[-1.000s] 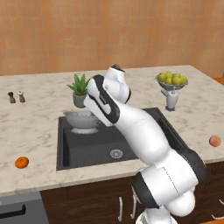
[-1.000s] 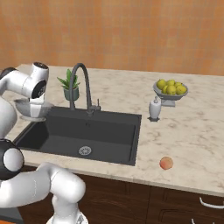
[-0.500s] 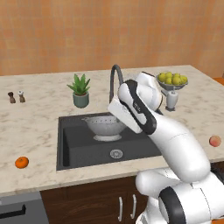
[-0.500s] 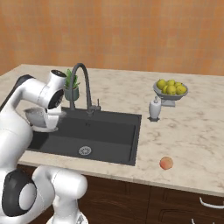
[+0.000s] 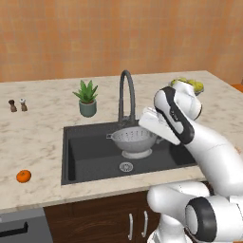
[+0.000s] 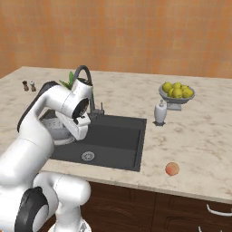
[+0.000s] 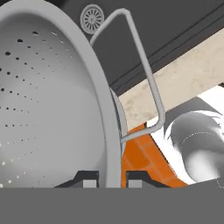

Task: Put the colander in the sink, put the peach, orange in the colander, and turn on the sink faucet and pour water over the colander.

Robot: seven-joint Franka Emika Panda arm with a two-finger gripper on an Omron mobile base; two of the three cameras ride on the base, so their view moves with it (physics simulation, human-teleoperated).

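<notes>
Marble counter [image 5: 38, 137]: gripper [image 7: 111, 179] clamped on the colander [image 5: 133, 140] rim, held above the sink [image 5: 90, 154] centre.

- The glossy white robot arm [image 5: 209, 147] is built of smooth, rounded tubular links that look like moulded plastic.
- Dark grey, almost black bands ring the joints; one wide dark collar [image 5: 204, 219] sits low on the bulky lower link.
- A black strip [image 5: 178, 121] runs along the side of the upper link near the wrist.
- From the right side, a round dark disc [image 6: 82, 108] caps the wrist joint, framed by the white shell.
- No dark ring marks the base link.
- The small two-finger gripper [image 7: 111, 180] ends in dark tips with pale grey square pads.
- No cables or screws can be made out on the casing.
</notes>
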